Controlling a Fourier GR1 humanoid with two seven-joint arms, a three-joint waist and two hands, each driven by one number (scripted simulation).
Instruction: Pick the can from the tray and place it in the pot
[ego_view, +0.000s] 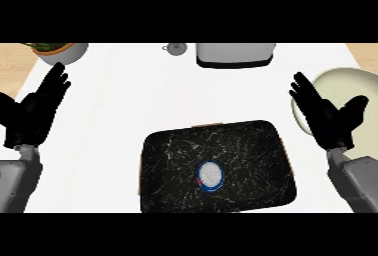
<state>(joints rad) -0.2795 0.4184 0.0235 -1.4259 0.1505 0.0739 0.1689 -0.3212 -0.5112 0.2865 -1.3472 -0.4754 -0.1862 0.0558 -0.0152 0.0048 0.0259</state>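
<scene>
A black tray (218, 167) with pale scratch marks lay at the lower centre of the frame on the white counter (133, 90). A can (210, 176) with a white top and blue side stood on the tray. The pale pot (339, 97) sat at the right edge. The left hand (33, 112) was at the left edge, open with fingers up, and the right hand (331, 117) showed likewise open, overlapping the pot. A grey toaster-like appliance (235, 54) sat at the top centre, a potted plant (57, 50) in the upper left.

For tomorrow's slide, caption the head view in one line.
Can upright on black tray, both open hands, left and right, resting either side.
</scene>
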